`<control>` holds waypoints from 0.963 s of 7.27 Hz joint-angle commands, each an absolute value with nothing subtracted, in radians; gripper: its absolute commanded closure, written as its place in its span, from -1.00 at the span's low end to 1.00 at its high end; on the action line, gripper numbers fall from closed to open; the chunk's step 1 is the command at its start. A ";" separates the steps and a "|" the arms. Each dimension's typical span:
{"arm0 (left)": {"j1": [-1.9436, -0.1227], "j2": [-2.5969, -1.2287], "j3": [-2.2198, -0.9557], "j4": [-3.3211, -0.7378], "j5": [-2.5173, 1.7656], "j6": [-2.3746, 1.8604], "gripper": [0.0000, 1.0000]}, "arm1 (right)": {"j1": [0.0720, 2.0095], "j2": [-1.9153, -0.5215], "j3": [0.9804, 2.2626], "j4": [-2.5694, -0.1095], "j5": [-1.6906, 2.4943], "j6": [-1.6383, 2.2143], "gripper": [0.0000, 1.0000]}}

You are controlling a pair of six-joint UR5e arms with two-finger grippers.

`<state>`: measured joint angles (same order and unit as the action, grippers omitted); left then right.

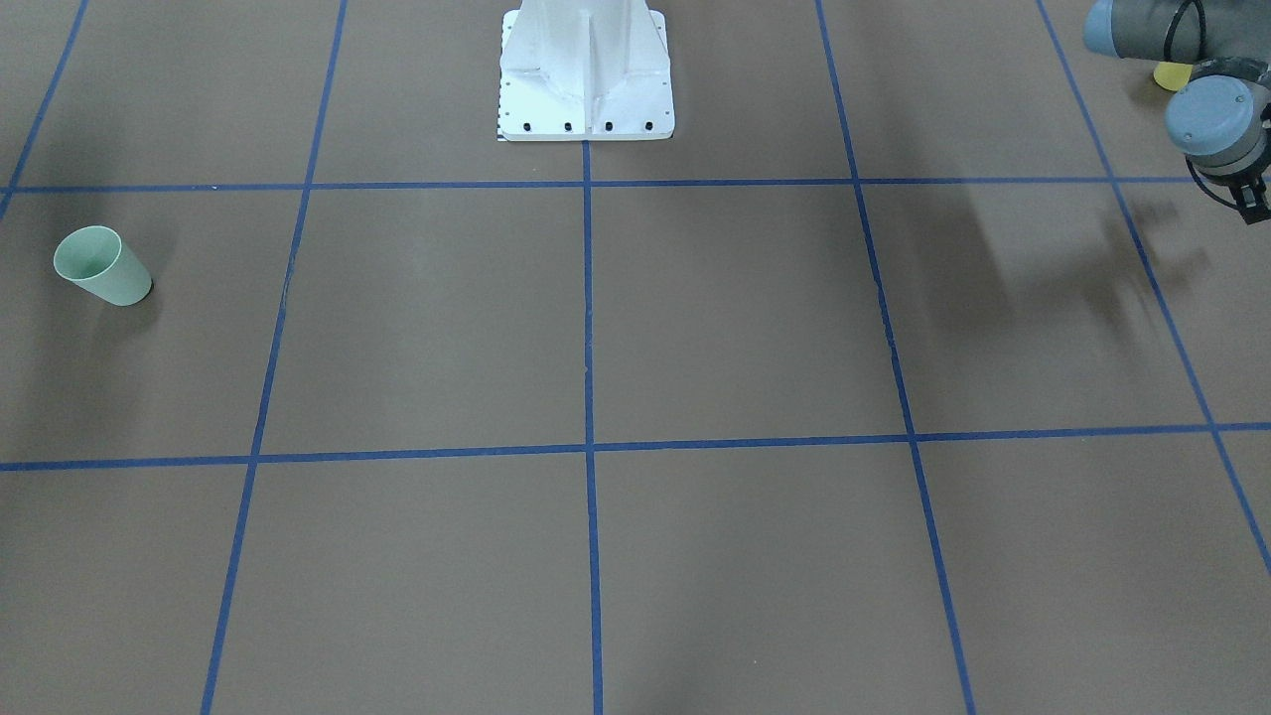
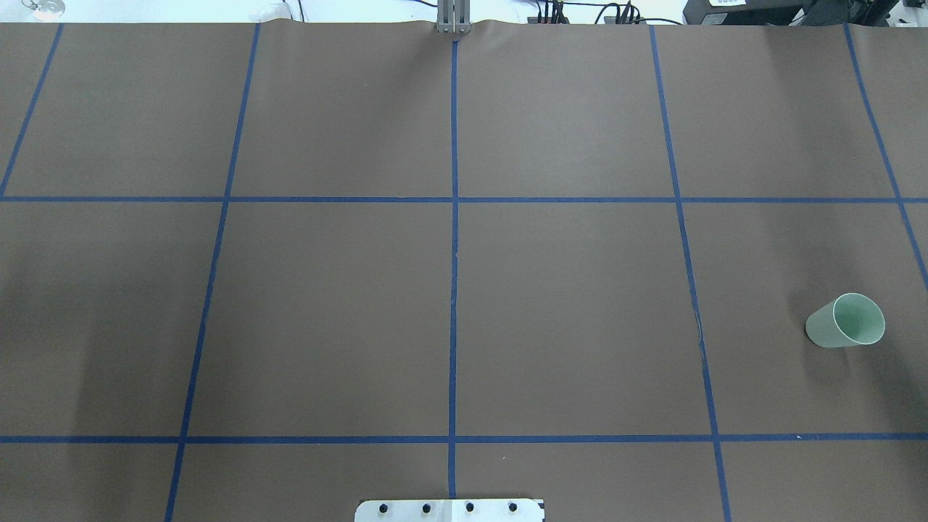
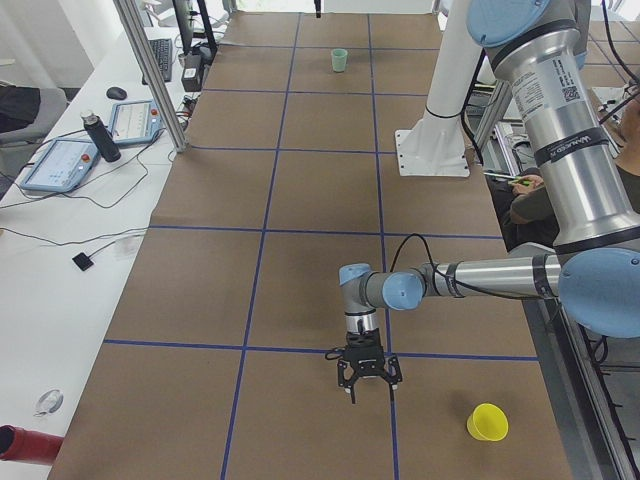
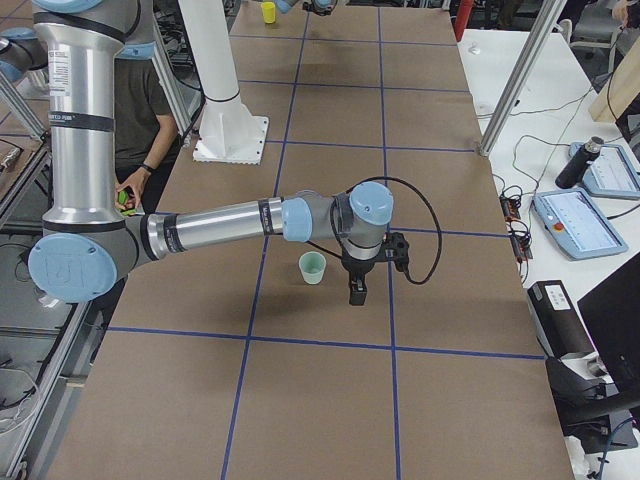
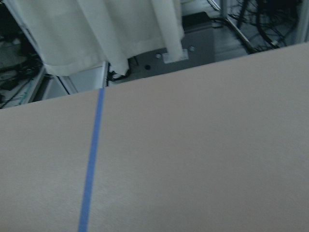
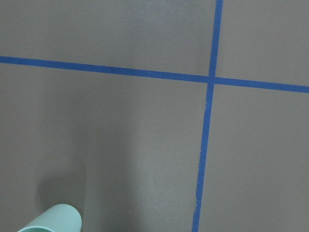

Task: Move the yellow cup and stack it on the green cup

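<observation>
One yellow cup (image 3: 487,422) stands upright on the bench (image 2: 326,304), far to the left of the base (image 1: 586,79), ungrasped. One green cup (image 1: 99,266) stands far to the base's right, empty. By the look of it nothing is done: pickup, carry and stacking all remain. The left fingers (image 3: 350,385) hang spread and empty near the yellow cup, not touching it. The right fingers (image 4: 357,290) are just beside the green cup; I cannot tell how far open they are.

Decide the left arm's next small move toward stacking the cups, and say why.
Probably shift the left gripper sideways until it is above the yellow cup. That cup stands upright and ungrasped beside it, far from the green cup.
</observation>
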<state>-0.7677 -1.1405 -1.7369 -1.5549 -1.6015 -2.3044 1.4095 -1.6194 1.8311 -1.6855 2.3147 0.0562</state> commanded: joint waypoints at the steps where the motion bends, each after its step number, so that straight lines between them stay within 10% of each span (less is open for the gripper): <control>1: -0.697 -1.086 -1.769 -1.441 -1.635 -2.495 -0.94 | 1.382 -1.618 1.859 -1.684 2.315 0.055 -1.00; 7: -0.394 -1.066 -1.761 -1.387 -1.897 -2.887 -0.94 | 1.353 -1.603 1.862 -1.684 2.312 0.058 -1.00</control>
